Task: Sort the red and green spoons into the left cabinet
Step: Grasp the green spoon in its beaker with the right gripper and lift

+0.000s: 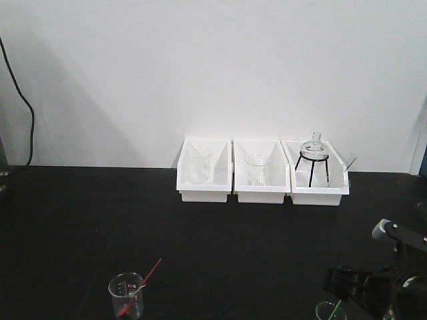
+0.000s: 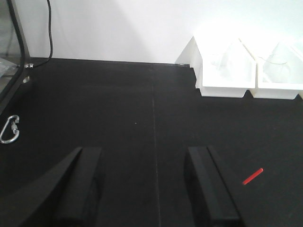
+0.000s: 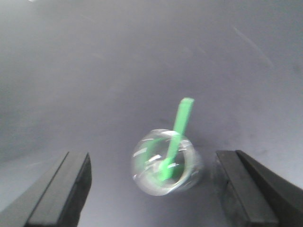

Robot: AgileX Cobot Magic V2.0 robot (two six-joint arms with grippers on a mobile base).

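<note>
Bright green spoon [image 3: 182,117] in clear beaker [image 3: 146,171], red spoon [image 1: 148,275], white bins [image 1: 200,194] — black tabletop [image 1: 220,253], white wall [image 1: 200,67]

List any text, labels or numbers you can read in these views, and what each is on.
No text can be read.
Beaker holding the red spoon: white printed scale marks, too small to read.
Bins: no print visible.

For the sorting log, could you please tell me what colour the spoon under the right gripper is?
Green: the spoon shows best in the right wrist view.
</note>
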